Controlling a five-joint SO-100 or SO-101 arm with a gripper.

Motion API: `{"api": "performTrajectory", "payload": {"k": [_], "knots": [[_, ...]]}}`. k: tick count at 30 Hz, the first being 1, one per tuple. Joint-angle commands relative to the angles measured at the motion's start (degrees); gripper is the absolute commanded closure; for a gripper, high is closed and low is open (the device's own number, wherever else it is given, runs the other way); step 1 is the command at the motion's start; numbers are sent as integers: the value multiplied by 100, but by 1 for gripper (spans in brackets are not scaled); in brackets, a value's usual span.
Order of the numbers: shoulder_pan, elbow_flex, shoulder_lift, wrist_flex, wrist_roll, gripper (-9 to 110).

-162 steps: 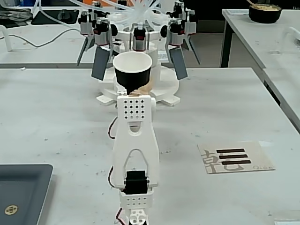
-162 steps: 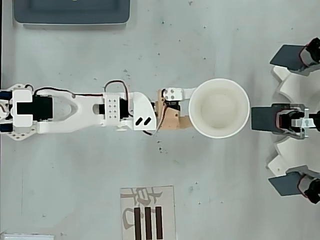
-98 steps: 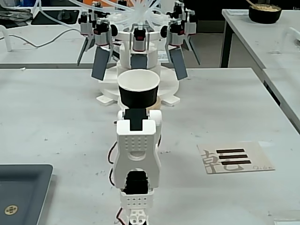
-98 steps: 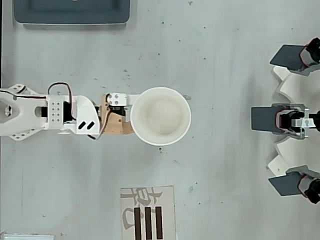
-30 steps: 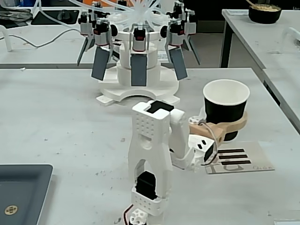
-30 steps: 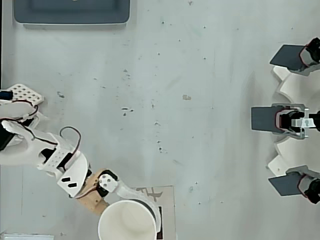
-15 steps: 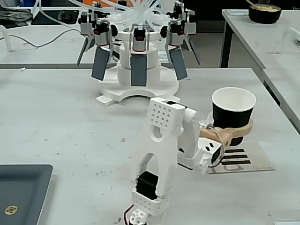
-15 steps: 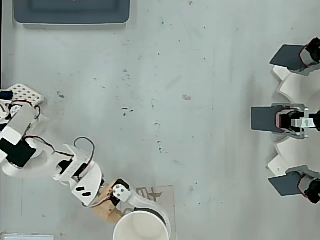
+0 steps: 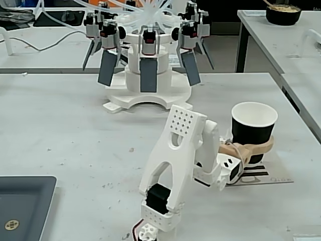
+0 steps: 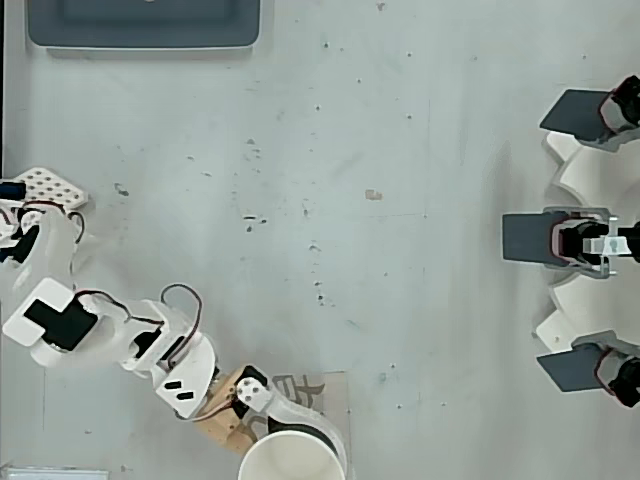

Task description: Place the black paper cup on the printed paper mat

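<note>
The black paper cup (image 9: 253, 128) stands upright at the right of the fixed view, its white inside showing. Its base is on or just above the printed paper mat (image 9: 262, 175); I cannot tell which. My gripper (image 9: 258, 148) reaches in from the left with its tan fingers (image 9: 251, 149) wrapped around the cup's lower half, shut on it. In the overhead view the cup (image 10: 290, 458) is cut off by the bottom edge. There the gripper (image 10: 290, 440) holds it, and the cup and fingers partly cover the mat (image 10: 325, 390).
A dark grey tray (image 9: 25, 201) lies at the near left, also seen in the overhead view as the tray (image 10: 145, 25). A white rig with hanging dark panels (image 9: 148, 60) stands at the back. A black bowl (image 9: 283, 12) sits on another table. The table's right edge runs close to the cup.
</note>
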Motion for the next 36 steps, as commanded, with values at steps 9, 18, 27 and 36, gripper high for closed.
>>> {"api": "performTrajectory", "payload": {"k": [9,18,27,36], "knots": [[167,-202,-220,-193,79,95],[167,-299,-343,-193,97,94],[167,-334,-352,-193,97,78],[404,-334,-281,-88,44,57]]}}
